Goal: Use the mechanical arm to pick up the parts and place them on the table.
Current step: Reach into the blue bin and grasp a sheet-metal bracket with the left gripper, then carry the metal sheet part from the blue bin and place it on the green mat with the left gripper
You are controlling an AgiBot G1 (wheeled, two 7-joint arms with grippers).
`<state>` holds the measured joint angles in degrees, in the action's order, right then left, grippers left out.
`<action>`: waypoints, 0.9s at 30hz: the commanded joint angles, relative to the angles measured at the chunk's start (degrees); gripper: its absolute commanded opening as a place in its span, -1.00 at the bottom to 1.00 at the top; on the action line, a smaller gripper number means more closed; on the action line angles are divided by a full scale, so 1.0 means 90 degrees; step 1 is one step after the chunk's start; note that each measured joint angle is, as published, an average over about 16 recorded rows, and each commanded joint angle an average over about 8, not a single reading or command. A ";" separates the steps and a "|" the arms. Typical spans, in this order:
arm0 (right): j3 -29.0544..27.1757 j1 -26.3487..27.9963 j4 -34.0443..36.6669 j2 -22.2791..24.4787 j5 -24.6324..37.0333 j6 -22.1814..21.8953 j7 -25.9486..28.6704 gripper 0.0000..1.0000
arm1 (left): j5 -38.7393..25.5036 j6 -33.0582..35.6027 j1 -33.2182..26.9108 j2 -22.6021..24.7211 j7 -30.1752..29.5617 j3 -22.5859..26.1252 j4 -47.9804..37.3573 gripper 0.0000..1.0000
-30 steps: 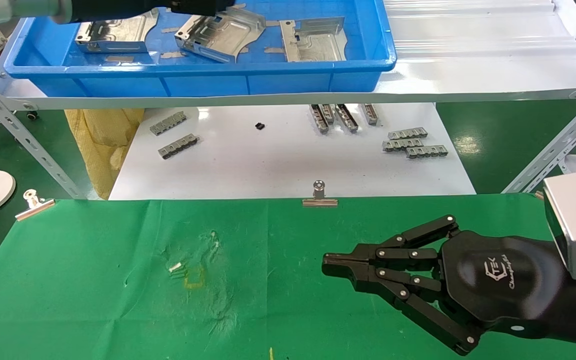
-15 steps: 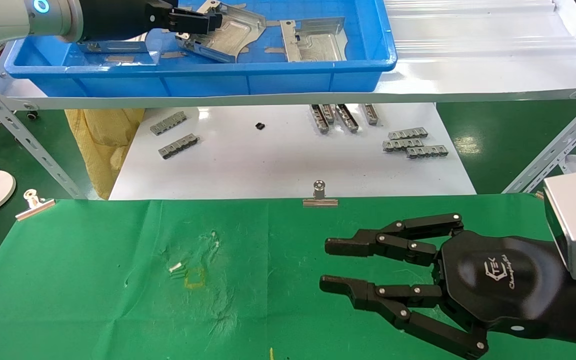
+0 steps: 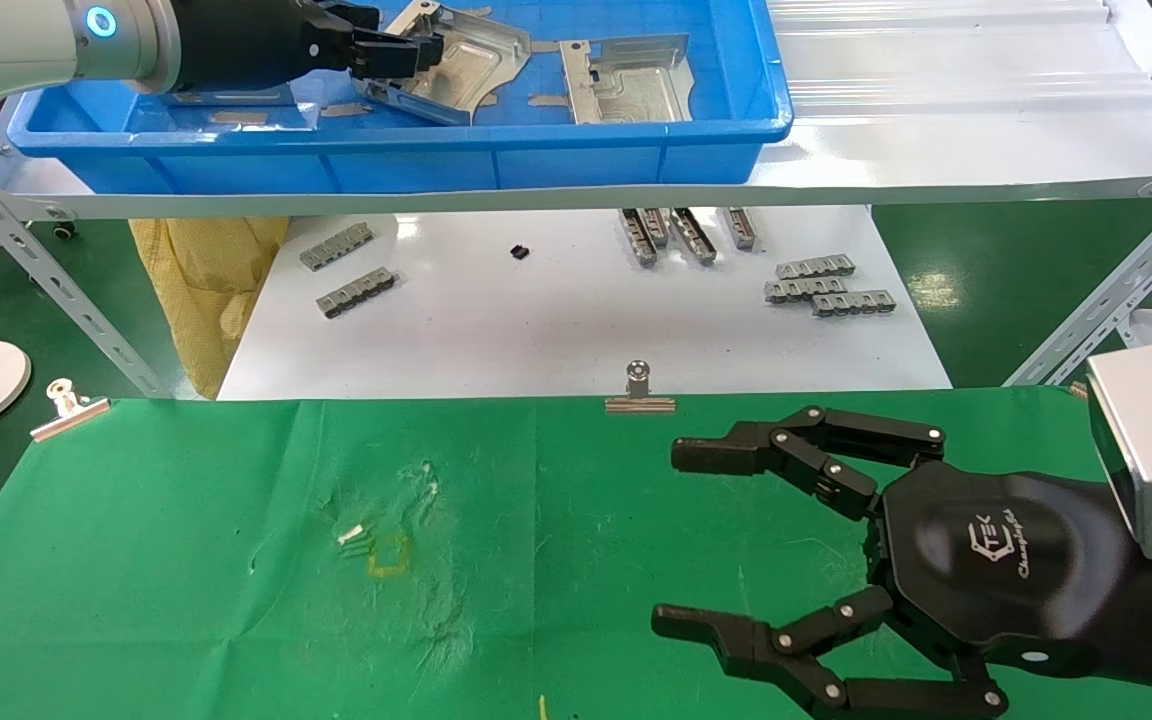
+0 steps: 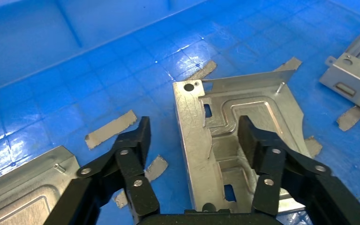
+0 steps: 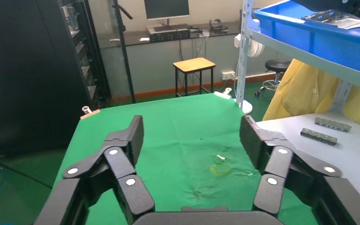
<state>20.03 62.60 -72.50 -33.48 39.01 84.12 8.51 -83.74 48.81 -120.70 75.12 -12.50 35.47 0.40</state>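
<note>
The left gripper [image 4: 192, 140] reaches into the blue bin [image 3: 436, 160] on the shelf, fingers spread around one silver part [image 4: 229, 140] (not clamped on it), two more parts lying nearby. The right gripper [image 3: 676, 540] hovers wide open and empty over the green table [image 3: 186, 560].

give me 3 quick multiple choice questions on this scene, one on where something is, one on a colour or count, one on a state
1. Where is the left gripper?
A. over the green table
B. inside the blue bin
C. on the white board

2. What colour is the cloth on the table?
A. green
B. red
C. grey

3. How is the right gripper?
A. shut on a part
B. shut and empty
C. open and empty

Answers:
1 B, the head view shows it reaching into the blue bin and the left wrist view shows its fingers either side of a silver part.
2 A, bright green cloth.
3 C, its fingers are spread wide above the table with nothing between them.
</note>
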 commanded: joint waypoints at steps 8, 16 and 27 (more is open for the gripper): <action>0.0001 0.0000 0.0000 0.0000 -0.0001 0.0000 0.0000 1.00 | -0.0023 -0.0066 -0.0007 0.0023 0.0047 0.0017 0.0034 -1.00; 0.0001 0.0000 0.0000 0.0001 -0.0001 -0.0001 -0.0001 1.00 | 0.0065 -0.0037 -0.0047 -0.0018 0.0146 -0.0044 0.0101 -1.00; 0.0002 0.0001 0.0000 0.0001 -0.0002 -0.0001 -0.0001 1.00 | 0.0445 0.1065 -0.0311 -0.0403 0.0533 -0.0293 0.0417 -1.00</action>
<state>20.05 62.60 -72.50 -33.47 38.99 84.11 8.50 -79.59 60.02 -123.12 71.09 -6.96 32.80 4.39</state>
